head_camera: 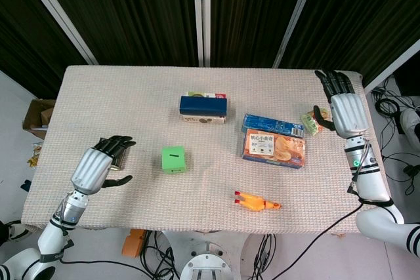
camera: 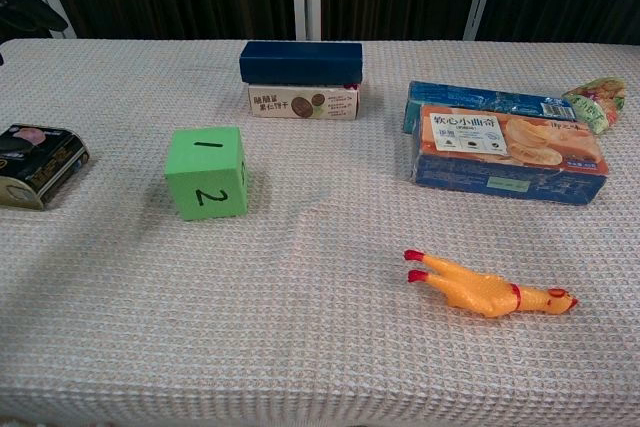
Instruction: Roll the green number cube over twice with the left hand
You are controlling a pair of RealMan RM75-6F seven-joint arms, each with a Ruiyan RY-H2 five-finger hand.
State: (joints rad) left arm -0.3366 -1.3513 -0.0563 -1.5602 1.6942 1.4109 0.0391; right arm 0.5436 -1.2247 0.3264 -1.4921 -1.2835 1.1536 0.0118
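The green number cube (head_camera: pixel 174 160) sits left of the table's middle. In the chest view the cube (camera: pixel 207 172) shows a 1 on top and a 2 on its near face. My left hand (head_camera: pixel 98 165) hovers to the cube's left, about a hand's width away. Its fingers are spread, it holds nothing, and it covers a dark tin in the head view. My right hand (head_camera: pixel 344 106) is at the table's far right edge, fingers stretched out and empty. Neither hand shows clearly in the chest view.
A dark tin (camera: pixel 38 164) lies left of the cube. A blue box (head_camera: pixel 203 104) stacked on a biscuit box stands behind it. An orange cracker box (head_camera: pixel 274 147) and blue packet (head_camera: pixel 272 124) lie right of centre. A green snack packet (head_camera: pixel 310 122) and rubber chicken (head_camera: pixel 257 202) are also there.
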